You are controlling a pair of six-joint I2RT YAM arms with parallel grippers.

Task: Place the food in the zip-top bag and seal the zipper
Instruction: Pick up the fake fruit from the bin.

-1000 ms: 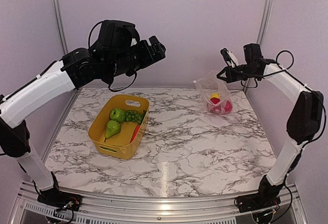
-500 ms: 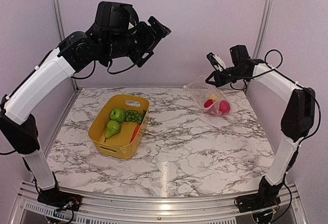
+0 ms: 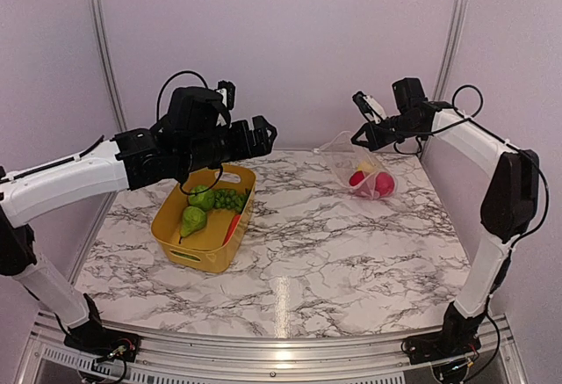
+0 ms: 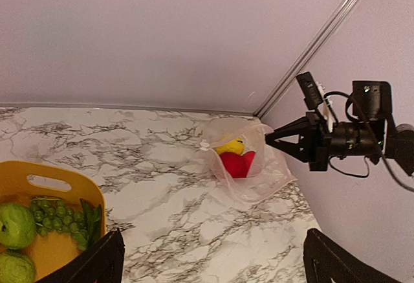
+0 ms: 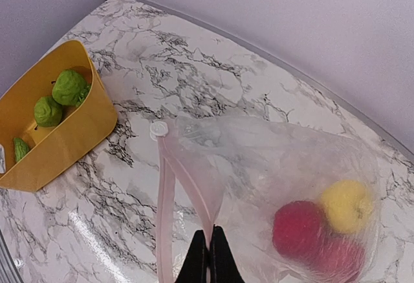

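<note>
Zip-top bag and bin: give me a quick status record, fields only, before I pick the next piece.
zip-top bag: far right, mouth open
zipper: unsealed
in bag: red fruit, yellow fruit
right tool: shut on the bag's mouth edge, holding it up
left tool: open, empty, raised near the yellow bin's far end
yellow bin: holds round green fruit, green grapes, green pear, red piece
</note>
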